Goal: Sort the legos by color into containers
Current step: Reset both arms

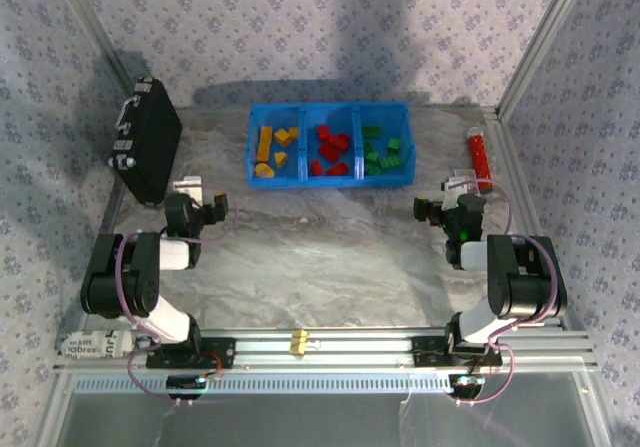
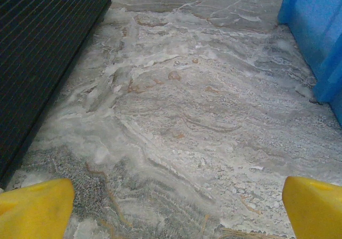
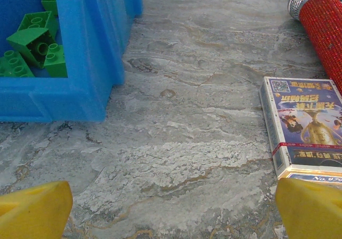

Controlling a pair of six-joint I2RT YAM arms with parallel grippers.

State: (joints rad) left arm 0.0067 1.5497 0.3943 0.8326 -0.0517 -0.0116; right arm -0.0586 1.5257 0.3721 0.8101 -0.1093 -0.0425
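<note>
Far left: black hard case (image 1: 148, 152) with metal latches, standing tilted on the marbled table (image 1: 320, 257) beside the patterned wall. Seen from the left wrist as a dark ribbed side (image 2: 43, 62) along the left edge.

Just right of the case – left gripper (image 1: 203, 195), low over bare table. Jaws spread wide, yellow fingertips (image 2: 35, 209) at opposite corners of the wrist view, nothing between them but marble. Corner of the blue tray (image 2: 315, 30) at the right edge there, apart from the fingers.

Centre back: blue tray (image 1: 328, 180), long side facing the arms, split by two dividers into three square compartments. Left compartment holding the yellow and orange legos (image 1: 270, 147); middle one the red legos (image 1: 330, 149); right one the green legos (image 1: 382, 154). No loose brick visible on the table around it.

Right of the tray – right gripper (image 1: 440, 197), also gaping wide and holding nothing, yellow fingertips (image 3: 32, 209) far apart over bare marble. From its wrist camera: tray corner (image 3: 80, 97) upper left with green legos (image 3: 32, 41) inside, small printed box (image 3: 304, 126) flat on the table near the right fingertip.

Far right: long red tube (image 1: 481, 160), just beyond the box, lying near the wall.
</note>
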